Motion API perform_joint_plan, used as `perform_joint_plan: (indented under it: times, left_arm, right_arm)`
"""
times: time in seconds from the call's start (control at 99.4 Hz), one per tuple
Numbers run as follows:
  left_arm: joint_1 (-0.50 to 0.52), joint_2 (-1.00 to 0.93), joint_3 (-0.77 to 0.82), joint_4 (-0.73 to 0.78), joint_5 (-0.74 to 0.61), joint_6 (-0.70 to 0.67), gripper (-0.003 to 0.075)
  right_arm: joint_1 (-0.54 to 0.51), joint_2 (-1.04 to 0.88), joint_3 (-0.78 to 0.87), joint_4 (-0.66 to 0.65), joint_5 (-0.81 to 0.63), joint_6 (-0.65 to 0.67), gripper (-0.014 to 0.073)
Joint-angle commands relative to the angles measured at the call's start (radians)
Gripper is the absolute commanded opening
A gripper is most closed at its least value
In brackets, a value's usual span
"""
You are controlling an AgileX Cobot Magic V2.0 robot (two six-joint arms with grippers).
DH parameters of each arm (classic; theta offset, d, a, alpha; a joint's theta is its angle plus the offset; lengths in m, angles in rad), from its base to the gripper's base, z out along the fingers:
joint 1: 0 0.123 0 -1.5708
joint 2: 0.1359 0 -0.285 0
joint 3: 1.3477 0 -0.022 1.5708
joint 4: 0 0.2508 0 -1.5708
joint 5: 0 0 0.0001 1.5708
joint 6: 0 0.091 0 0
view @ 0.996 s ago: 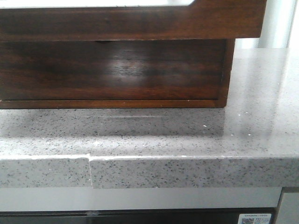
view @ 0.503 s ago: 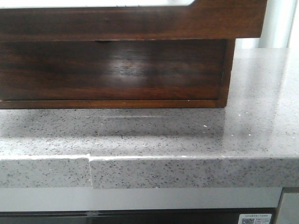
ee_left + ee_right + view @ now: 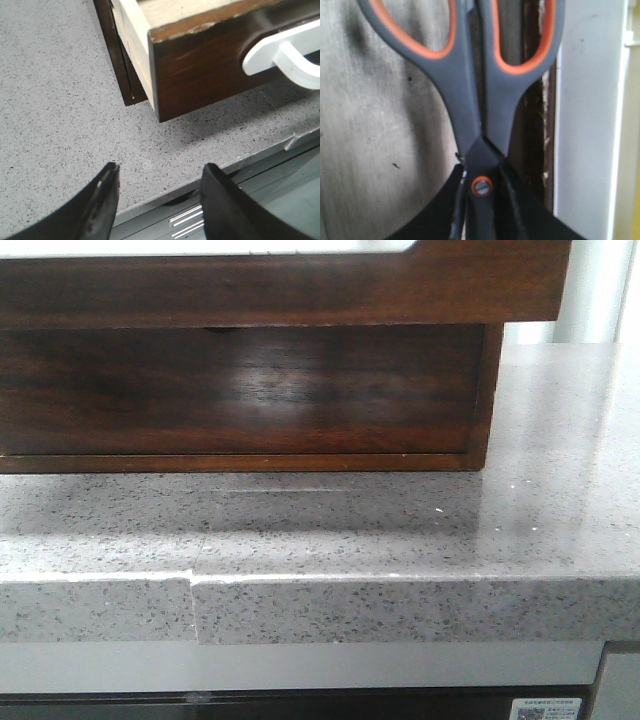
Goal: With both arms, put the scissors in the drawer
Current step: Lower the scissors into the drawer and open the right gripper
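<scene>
Scissors (image 3: 480, 125) (grey, orange-lined handles) hung clamped at the pivot in my right gripper (image 3: 480, 210) over the pulled-out drawer (image 3: 300, 285); my left gripper (image 3: 159, 200) stood apart above the countertop (image 3: 60, 115).

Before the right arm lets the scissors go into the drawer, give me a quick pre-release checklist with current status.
1. Drawer pulled out: ok; the left wrist view shows it standing out from the cabinet over the countertop.
2. Scissors secured: ok; the right claw is closed around the pivot screw, handles pointing away from it.
3. Scissors over the drawer's inside: cannot tell; pale wood lies behind them, beside a dark edge, but their position over the opening is unclear.
4. Left claw out of the way: ok; open, empty, hovering above the counter edge.
5. White handle free: ok; nothing grips it.
</scene>
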Motion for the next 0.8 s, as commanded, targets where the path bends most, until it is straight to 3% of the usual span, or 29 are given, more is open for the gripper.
perform_joint_plan:
  times: [0.0, 0.111, 0.292, 0.543, 0.654, 0.794]
  left_arm:
    - [-0.007, 0.005, -0.027, -0.016, -0.063, -0.008, 0.0347]
    - [-0.007, 0.005, -0.027, -0.016, -0.063, -0.008, 0.0347]
    - [-0.007, 0.005, -0.027, -0.016, -0.063, -0.008, 0.0347]
    - [-0.007, 0.005, -0.027, -0.016, -0.063, -0.008, 0.0347]
    - [-0.007, 0.005, -0.027, -0.016, -0.063, -0.008, 0.0347]
    - [-0.007, 0.005, -0.027, -0.016, -0.063, -0.008, 0.0347]
  right_arm:
    - [-0.001, -0.041, -0.031, -0.061, -0.028, -0.005, 0.0068]
    - [-0.001, -0.041, -0.031, -0.061, -0.028, -0.005, 0.0095]
    - [-0.001, -0.041, -0.031, -0.061, -0.028, -0.005, 0.0226]
    - [-0.001, -0.056, -0.035, -0.061, -0.023, -0.003, 0.0228]
    - [-0.001, -0.093, -0.035, -0.059, -0.023, 0.060, 0.0228]
    - [-0.001, -0.175, -0.032, 0.036, -0.023, 0.098, 0.0228]
